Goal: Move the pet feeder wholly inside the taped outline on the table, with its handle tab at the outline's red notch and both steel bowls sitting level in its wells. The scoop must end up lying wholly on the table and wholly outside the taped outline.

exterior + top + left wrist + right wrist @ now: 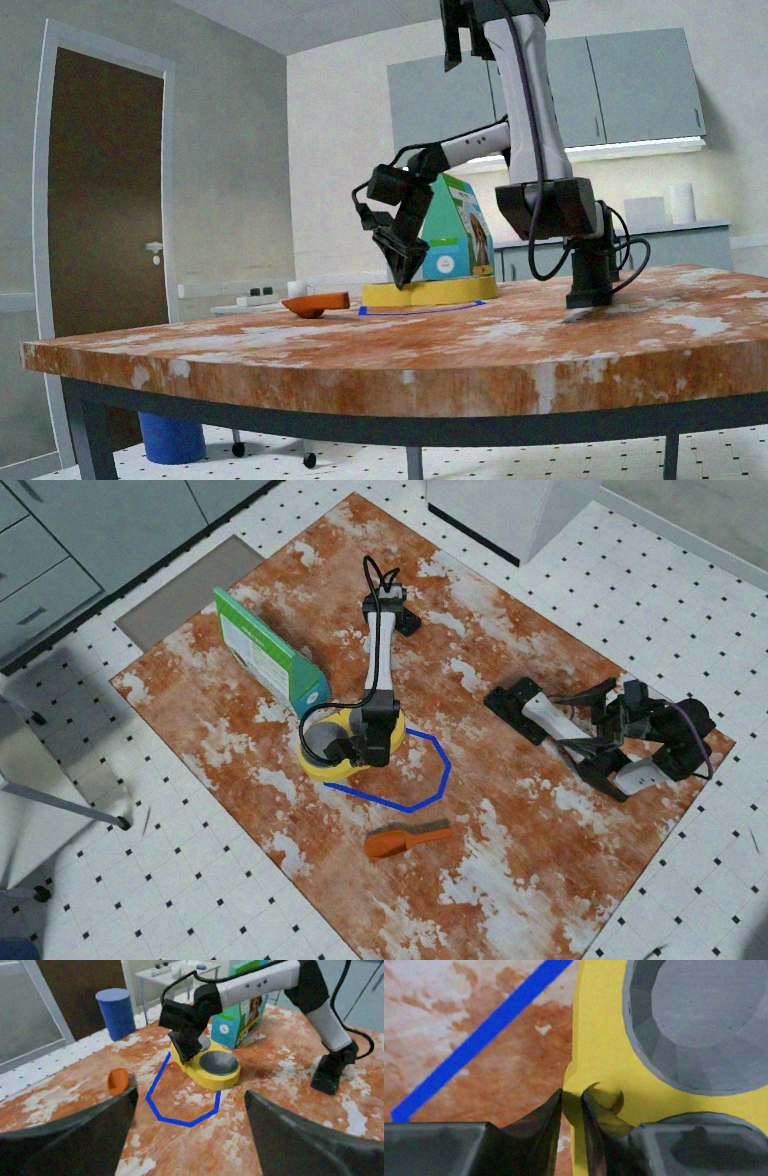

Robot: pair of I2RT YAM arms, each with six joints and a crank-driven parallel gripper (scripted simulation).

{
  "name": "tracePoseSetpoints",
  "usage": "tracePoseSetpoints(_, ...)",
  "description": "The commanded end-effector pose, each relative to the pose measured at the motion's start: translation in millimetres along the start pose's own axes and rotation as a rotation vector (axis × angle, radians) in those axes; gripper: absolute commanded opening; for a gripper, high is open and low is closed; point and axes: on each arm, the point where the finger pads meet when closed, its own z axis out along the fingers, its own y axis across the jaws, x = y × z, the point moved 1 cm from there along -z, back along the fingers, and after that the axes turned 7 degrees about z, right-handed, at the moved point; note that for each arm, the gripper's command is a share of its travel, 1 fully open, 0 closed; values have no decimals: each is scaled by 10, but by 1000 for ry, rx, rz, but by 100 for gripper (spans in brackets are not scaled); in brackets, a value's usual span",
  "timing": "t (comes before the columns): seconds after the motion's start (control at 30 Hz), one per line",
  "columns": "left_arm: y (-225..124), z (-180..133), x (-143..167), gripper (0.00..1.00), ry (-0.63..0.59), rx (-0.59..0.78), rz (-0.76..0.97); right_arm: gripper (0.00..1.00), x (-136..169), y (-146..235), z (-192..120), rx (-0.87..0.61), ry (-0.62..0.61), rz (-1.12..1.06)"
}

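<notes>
Right, your right gripper is clamped on the yellow edge of the pet feeder, beside its hole. The feeder lies across the taped outline, partly outside, near the green box. Beyond the tape, you have the orange scoop on the table. Your left gripper hangs well apart from them, fingers spread wide.

a thick wooden counter, rust-orange with worn whitish patches, carries a yellow two-well pet feeder partly over a blue tape outline. an orange plastic-looking scoop lies outside it. a green-and-teal printed box stands beside the feeder.
</notes>
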Motion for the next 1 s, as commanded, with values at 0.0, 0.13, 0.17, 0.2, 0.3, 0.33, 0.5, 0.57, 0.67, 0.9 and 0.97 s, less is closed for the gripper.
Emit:
tracePoseSetpoints(0.0,-30,33,61,98,42,2,25,11,13,56,-148,-56,0,-40)
tracePoseSetpoints(0.13,-30,33,62,98,42,2,26,11,57,84,-174,-94,5,-83)
tracePoseSetpoints(0.17,-30,33,62,98,42,2,26,11,69,80,-157,-91,7,-84)
tracePoseSetpoints(0.2,-30,33,62,98,42,2,26,11,84,75,-135,-87,9,-87)
tracePoseSetpoints(0.3,-30,33,62,98,42,2,26,11,94,86,-183,-113,8,-116)
tracePoseSetpoints(0.33,-30,33,62,98,42,2,26,11,108,81,-169,-111,10,-120)
tracePoseSetpoints(0.5,-30,33,62,98,42,2,26,11,144,79,-168,-125,14,-147)
tracePoseSetpoints(0.57,-30,33,62,98,42,2,26,11,144,79,-168,-125,14,-147)
tracePoseSetpoints(0.67,-30,33,64,98,43,2,26,11,159,85,-180,-140,15,-168)
tracePoseSetpoints(0.9,-30,33,64,98,43,2,26,11,222,61,-102,-126,27,-180)
tracePoseSetpoints(0.97,-30,33,64,98,43,2,26,11,221,61,-102,-126,27,-179)
